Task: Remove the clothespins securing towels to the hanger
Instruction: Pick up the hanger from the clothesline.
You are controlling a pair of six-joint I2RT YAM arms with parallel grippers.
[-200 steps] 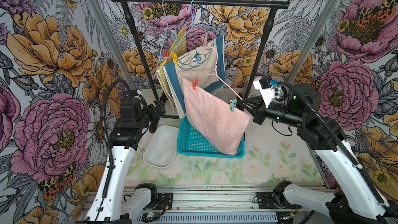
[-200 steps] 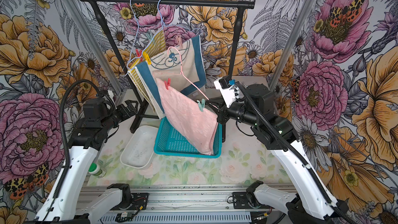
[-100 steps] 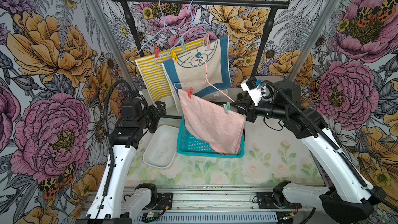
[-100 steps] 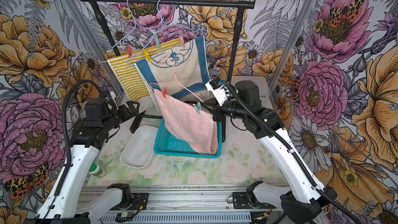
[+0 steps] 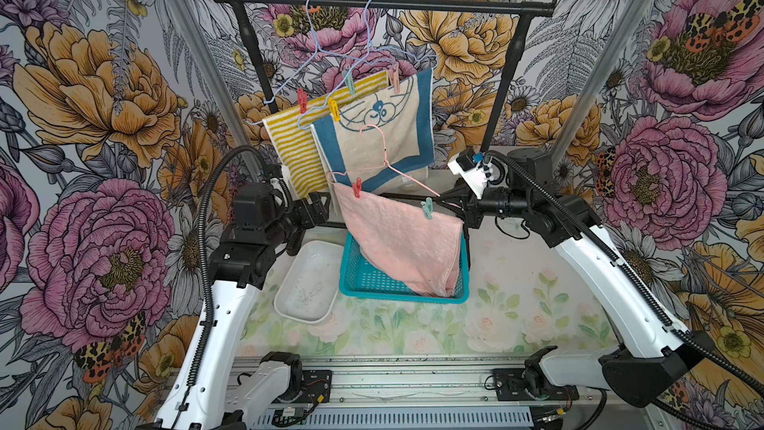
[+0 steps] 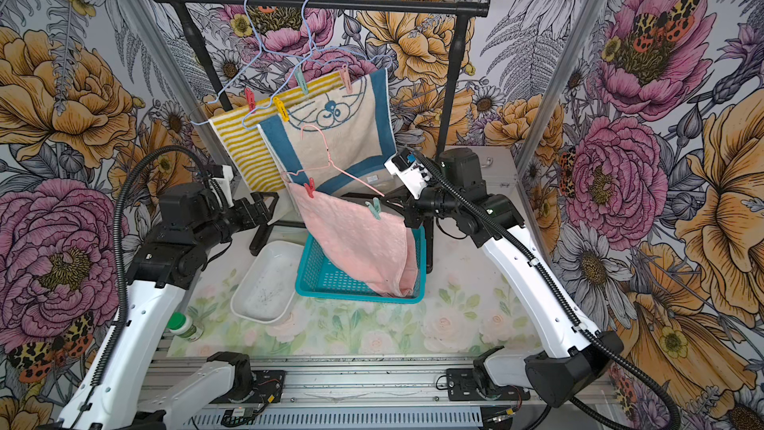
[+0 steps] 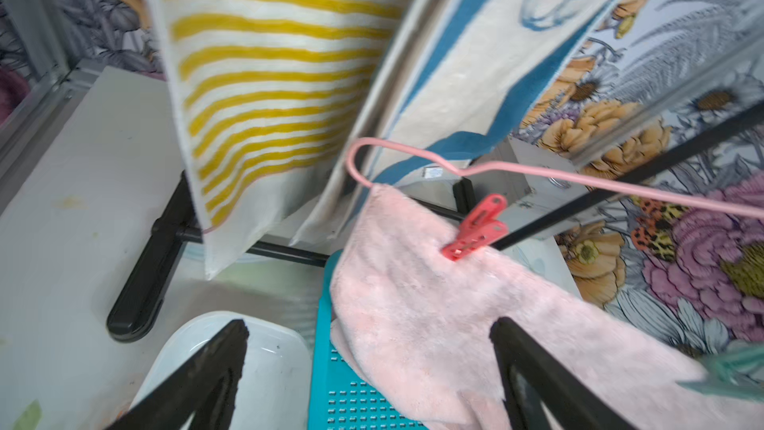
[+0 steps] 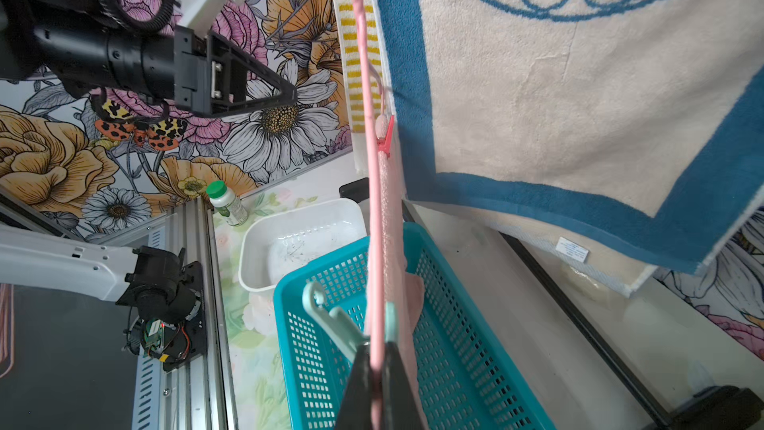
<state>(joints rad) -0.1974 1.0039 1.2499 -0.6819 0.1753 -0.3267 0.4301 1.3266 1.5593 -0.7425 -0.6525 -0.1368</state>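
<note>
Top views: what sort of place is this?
Probably a staged robot test booth: floral wallpaper panels in aluminium framing, two arms bolted to a metal rail, a small black rack with pinned towels.

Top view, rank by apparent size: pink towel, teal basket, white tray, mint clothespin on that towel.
1. pink towel, though it hangs nearer the camera and covers part of the basket, so its lead is unsure
2. teal basket
3. white tray
4. mint clothespin

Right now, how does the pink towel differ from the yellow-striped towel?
The pink towel is plain; the yellow-striped towel is banded. The pink towel's pink hanger sits in the right gripper, off the rail; the striped towel's blue hanger hooks it. The pink towel dips into the teal basket; the striped hangs clear. Clothespins clip both.
</note>
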